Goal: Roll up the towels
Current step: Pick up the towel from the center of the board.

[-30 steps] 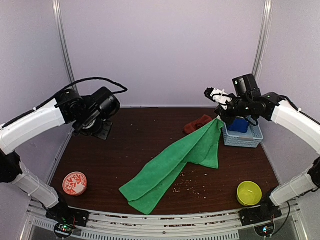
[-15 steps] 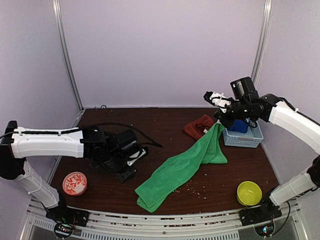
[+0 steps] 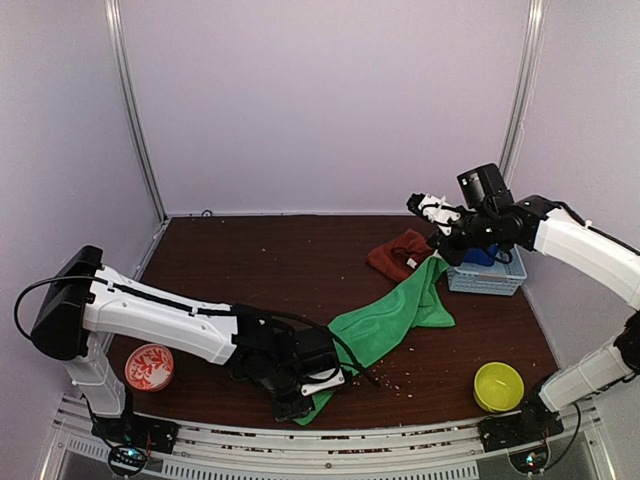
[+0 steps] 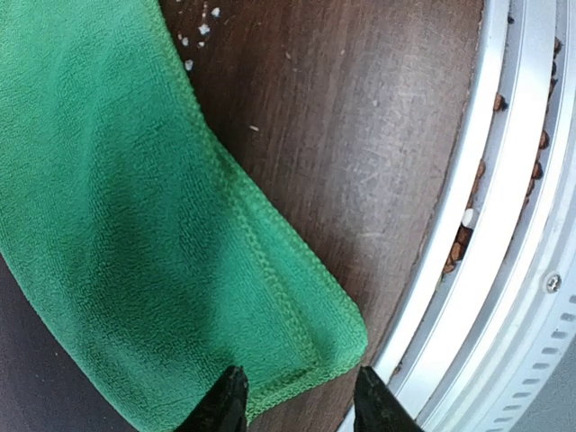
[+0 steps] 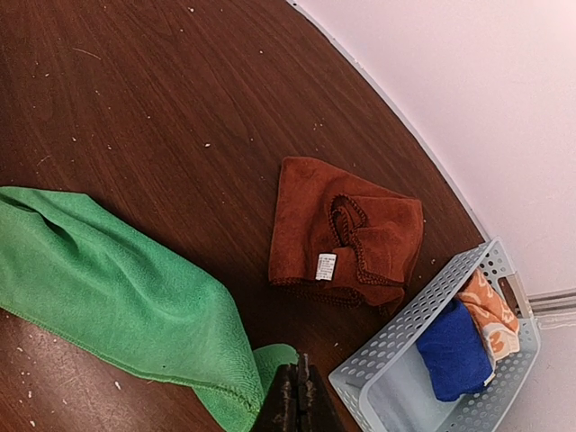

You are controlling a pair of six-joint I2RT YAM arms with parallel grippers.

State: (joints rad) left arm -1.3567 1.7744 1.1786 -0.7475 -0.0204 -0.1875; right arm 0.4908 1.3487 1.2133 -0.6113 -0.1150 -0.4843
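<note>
A bright green towel (image 3: 390, 320) lies stretched diagonally across the brown table, partly folded along its length. My right gripper (image 3: 437, 256) is shut on its far corner, lifted by the basket; the right wrist view shows the pinched green towel (image 5: 117, 288) under my right gripper (image 5: 298, 400). My left gripper (image 3: 306, 396) is low at the near table edge, open, straddling the near corner of the green towel (image 4: 135, 225). My left gripper (image 4: 301, 405) shows both fingertips apart with nothing clamped. The rust-red towel (image 3: 395, 252) lies crumpled beside the basket, also the rust-red towel (image 5: 346, 229), untouched.
A pale perforated basket (image 3: 487, 285) at the right holds a blue cloth (image 5: 454, 351) and an orange patterned cloth (image 5: 490, 315). A yellow bowl (image 3: 498, 385) sits front right, a red patterned bowl (image 3: 149, 366) front left. Crumbs dot the table. The metal edge rail (image 4: 504, 270) runs just beside my left fingertips.
My left arm swung from the back left down to the towel's near corner, and its jaws opened. The green towel slid toward the right and bunched narrower. My right gripper stayed shut.
</note>
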